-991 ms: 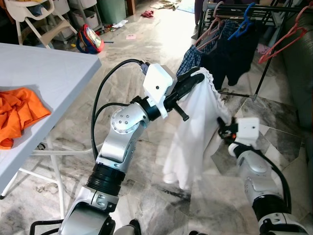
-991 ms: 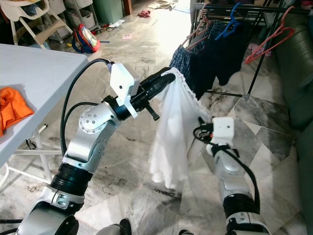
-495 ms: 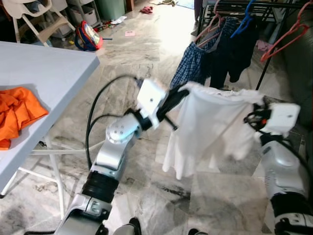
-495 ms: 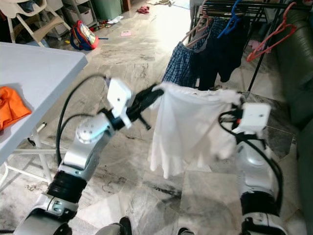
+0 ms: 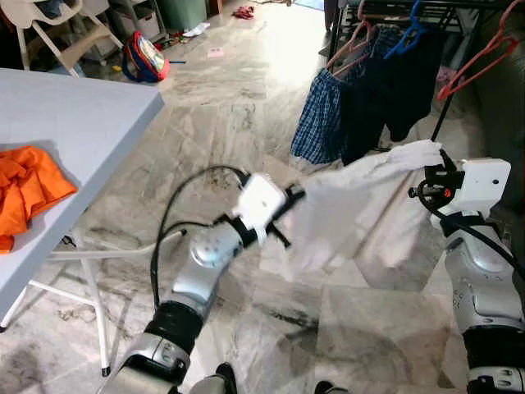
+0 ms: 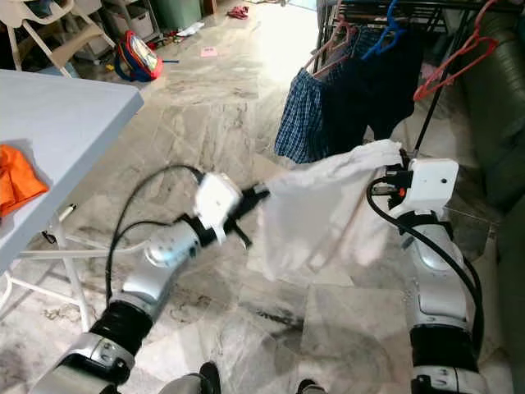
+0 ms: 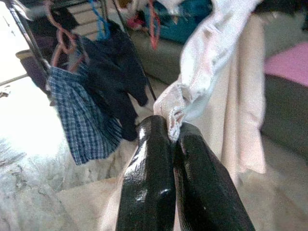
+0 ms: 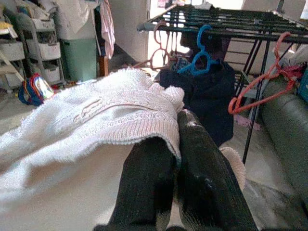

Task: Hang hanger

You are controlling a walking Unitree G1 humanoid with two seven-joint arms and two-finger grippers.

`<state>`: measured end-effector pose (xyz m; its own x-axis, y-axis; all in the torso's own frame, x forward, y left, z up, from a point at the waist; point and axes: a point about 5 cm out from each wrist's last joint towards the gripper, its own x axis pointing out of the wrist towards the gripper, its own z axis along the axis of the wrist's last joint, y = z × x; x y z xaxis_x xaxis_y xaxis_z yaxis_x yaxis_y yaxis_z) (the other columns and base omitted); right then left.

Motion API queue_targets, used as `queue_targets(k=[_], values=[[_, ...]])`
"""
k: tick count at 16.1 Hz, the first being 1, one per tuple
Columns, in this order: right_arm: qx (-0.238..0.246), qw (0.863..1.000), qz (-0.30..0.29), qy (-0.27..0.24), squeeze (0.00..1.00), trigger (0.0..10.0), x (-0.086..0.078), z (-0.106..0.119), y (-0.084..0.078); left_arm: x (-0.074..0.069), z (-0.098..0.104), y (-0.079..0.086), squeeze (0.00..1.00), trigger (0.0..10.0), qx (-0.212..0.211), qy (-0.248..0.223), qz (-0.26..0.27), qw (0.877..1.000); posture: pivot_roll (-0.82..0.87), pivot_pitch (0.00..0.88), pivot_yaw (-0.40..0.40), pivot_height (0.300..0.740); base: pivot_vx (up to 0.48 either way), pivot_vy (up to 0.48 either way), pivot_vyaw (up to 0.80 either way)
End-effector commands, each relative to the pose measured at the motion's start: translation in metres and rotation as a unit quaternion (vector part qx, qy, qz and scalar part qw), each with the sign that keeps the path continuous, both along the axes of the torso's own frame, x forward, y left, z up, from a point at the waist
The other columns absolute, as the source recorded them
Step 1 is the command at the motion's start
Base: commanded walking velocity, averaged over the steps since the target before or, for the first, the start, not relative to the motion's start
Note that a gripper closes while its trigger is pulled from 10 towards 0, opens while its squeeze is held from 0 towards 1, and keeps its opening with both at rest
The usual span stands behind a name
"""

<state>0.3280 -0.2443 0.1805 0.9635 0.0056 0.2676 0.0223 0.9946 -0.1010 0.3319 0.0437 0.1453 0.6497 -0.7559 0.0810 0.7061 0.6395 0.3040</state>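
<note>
A white knit garment is stretched between my two grippers above the marble floor. My left gripper is shut on its lower left corner, the fingers pinching a bunched edge. My right gripper is shut on the higher right end, just before the drying rack. The right fingers clamp the ribbed hem. On the rack hang a pink hanger, a blue hanger and an empty red hanger. I cannot tell whether a hanger is inside the garment.
Plaid shorts and dark clothes hang from the rack. A white table with an orange cloth stands at the left. A backpack lies on the floor far back. A dark sofa borders the right.
My left gripper has dropped nearly straight down with its corner. My right gripper has risen and swung right towards the rack, pulling the garment from hanging bunched to spread out.
</note>
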Motion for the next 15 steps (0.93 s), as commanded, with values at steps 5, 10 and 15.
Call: queue_targets(k=[5,10,15], values=[[-0.010,1.000,0.018,0.015,0.00,0.0,-0.005,0.000,0.007,-0.004,-0.018,0.000,0.00,10.0,0.045,-0.001,-0.008,0.999,0.00,0.217,0.069,0.740,0.000,0.000,0.00],[-0.040,0.994,0.045,0.097,1.00,10.0,-0.008,-0.026,0.011,0.008,-0.003,0.003,0.00,10.0,-0.007,0.009,0.025,1.000,0.00,0.214,0.067,0.740,0.000,0.000,0.00],[-0.118,0.968,0.071,0.212,1.00,10.0,-0.015,-0.063,0.015,0.011,0.006,0.005,0.00,10.0,-0.033,0.023,0.025,0.999,0.01,0.215,0.070,0.740,0.000,0.000,0.00]])
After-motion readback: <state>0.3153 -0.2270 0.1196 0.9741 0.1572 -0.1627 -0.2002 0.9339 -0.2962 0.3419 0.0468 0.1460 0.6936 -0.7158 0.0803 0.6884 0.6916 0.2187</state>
